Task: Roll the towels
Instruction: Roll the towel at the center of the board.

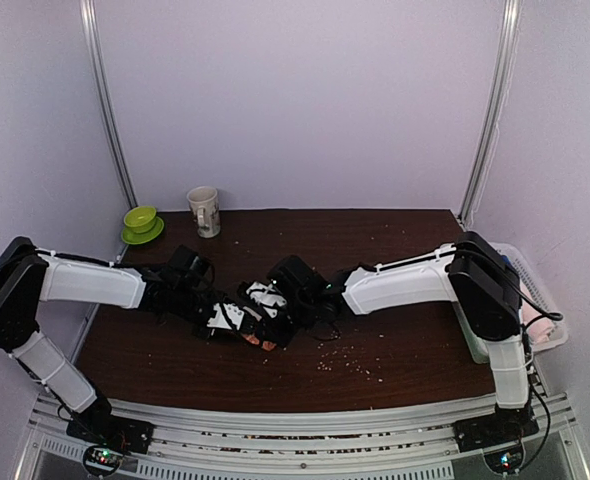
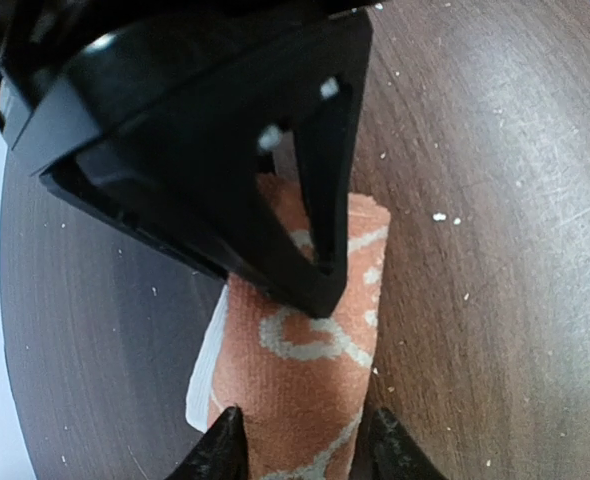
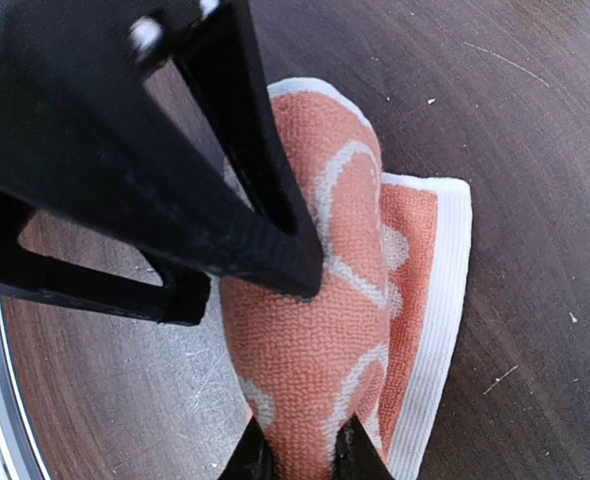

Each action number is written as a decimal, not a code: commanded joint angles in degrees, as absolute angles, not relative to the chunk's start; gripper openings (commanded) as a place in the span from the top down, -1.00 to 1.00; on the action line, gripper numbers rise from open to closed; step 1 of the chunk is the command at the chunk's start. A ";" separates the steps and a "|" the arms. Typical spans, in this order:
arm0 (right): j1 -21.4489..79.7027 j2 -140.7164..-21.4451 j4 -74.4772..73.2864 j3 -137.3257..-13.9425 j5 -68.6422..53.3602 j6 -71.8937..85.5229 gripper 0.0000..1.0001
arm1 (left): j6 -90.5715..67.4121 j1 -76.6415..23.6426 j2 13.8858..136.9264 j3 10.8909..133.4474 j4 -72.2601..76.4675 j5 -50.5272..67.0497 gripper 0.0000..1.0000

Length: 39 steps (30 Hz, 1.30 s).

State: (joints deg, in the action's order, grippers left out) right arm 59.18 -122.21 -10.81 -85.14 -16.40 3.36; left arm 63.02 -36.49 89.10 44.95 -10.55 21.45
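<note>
The dark wooden desk (image 1: 395,350) fills the middle, and both arms reach inward to meet near its front centre. Between them lies the orange towel (image 3: 305,330) (white printed, with a white edge), rolled into a tube flat on the wood. The left pincer (image 2: 300,445) is closing around one end of the roll, its tips on either side. The right pincer (image 3: 300,455) pinches the other end tightly. A mug (image 1: 204,211) and a green bowl (image 1: 141,224) stand at the far left corner. Pale crumbs (image 1: 330,365) speckle the surface.
</note>
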 commanded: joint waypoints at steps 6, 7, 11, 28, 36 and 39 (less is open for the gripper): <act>58.13 -124.80 -14.59 -84.85 -20.43 5.69 0.94 | 61.84 -37.07 90.00 45.16 -7.48 20.16 0.33; 58.07 -124.87 -14.57 -84.68 -20.64 5.70 0.92 | 61.85 -37.09 90.53 45.56 -7.89 19.89 0.39; 57.66 -124.99 -14.68 -84.46 -22.11 6.18 0.82 | 62.50 -37.36 93.02 47.42 -10.73 19.61 0.66; 50.54 -120.97 -9.56 -80.87 -37.55 14.75 -0.24 | 64.51 -40.22 96.29 48.50 -13.78 15.80 0.78; 47.63 -121.47 -6.49 -81.56 -45.59 19.42 -0.55 | 64.91 -41.30 95.29 47.44 -11.90 14.17 0.79; 47.23 -122.26 -6.46 -82.57 -48.87 19.80 -0.95 | 65.17 -41.31 95.72 47.71 -11.95 13.60 0.78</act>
State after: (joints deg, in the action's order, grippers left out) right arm 48.05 -123.00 -8.34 -81.69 -42.59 17.78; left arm 64.20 -40.84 95.13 49.08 -9.87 15.42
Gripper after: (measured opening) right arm 0.846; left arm 0.110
